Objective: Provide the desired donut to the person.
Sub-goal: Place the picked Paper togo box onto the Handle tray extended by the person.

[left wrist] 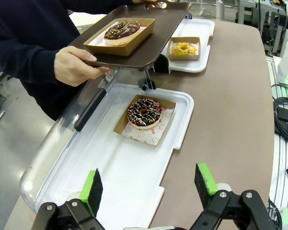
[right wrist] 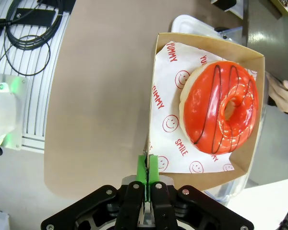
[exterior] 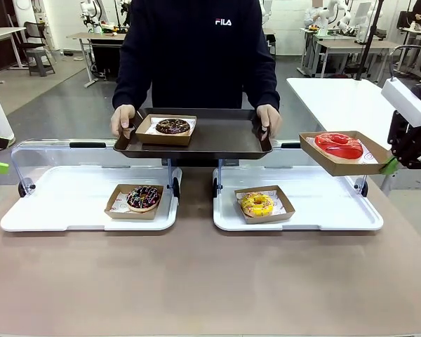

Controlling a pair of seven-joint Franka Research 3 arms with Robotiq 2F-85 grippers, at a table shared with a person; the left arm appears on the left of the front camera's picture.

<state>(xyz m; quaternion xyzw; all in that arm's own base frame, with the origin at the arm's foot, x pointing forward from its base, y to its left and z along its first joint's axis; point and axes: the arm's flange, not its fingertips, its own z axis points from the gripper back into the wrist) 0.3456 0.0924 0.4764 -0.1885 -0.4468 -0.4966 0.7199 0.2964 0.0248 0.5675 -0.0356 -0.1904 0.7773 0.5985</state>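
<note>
While the right hand is clamped on the edge of the red donut's box, held aloft, delivery is probably under way; next, set it on the person's tray ahead. The left hand waits with fingers apart.

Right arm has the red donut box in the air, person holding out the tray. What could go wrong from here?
1. The right gripper pinches only one wall of the red donut's box; the cantilevered box could sag or slip out.
2. The brown tray is held by the person's hands at its ends; the box's path passes near the closer hand.
3. The tray already carries a chocolate donut box; a sloppy placement might bump it.
</note>
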